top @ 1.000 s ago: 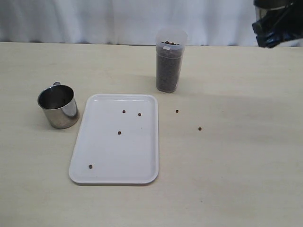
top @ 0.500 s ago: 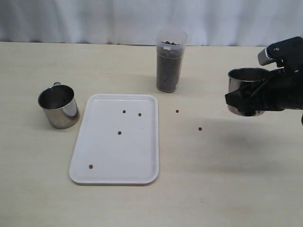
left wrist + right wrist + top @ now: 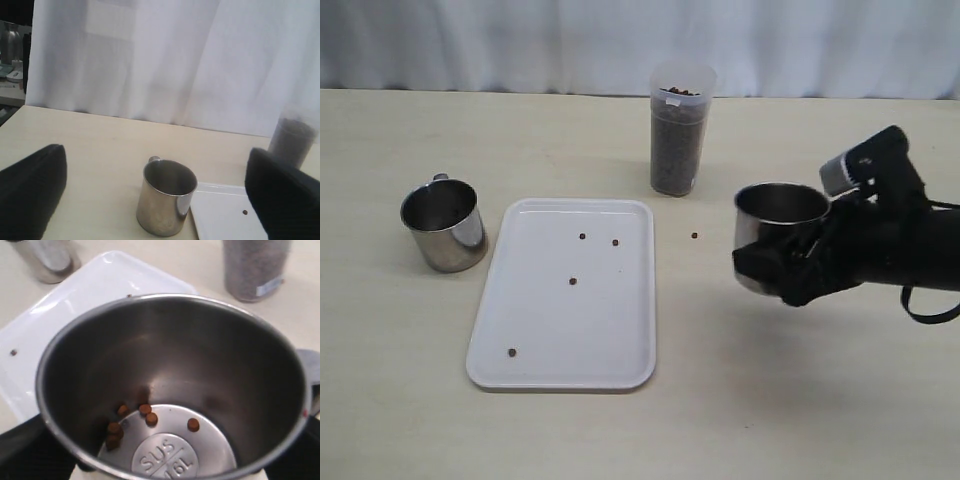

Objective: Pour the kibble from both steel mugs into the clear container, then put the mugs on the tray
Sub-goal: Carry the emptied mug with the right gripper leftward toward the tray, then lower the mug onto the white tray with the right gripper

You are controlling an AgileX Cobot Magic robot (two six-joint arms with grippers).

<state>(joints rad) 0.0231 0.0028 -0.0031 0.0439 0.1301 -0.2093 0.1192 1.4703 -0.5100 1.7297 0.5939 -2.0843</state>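
Right gripper (image 3: 782,272): fingers are clamping the sides of a steel mug (image 3: 782,225), holding it upright and clear of the table (image 3: 820,410), at 3 o'clock of the white tray (image 3: 535,335).
Mug interior: a few kibble (image 3: 145,416) pellets are lying on the bottom.
Left gripper (image 3: 155,170): fingers are standing spread wide, gripping nothing.
Second steel mug (image 3: 443,225): standing upright on the table at 10 o'clock of the tray, just beside its rim.
Clear container (image 3: 678,135): standing at 1 o'clock of the tray, holding kibble most of the way up.
Tray: lying flat, carrying four loose pellets (image 3: 582,236); another is lying on the table at 2 o'clock.
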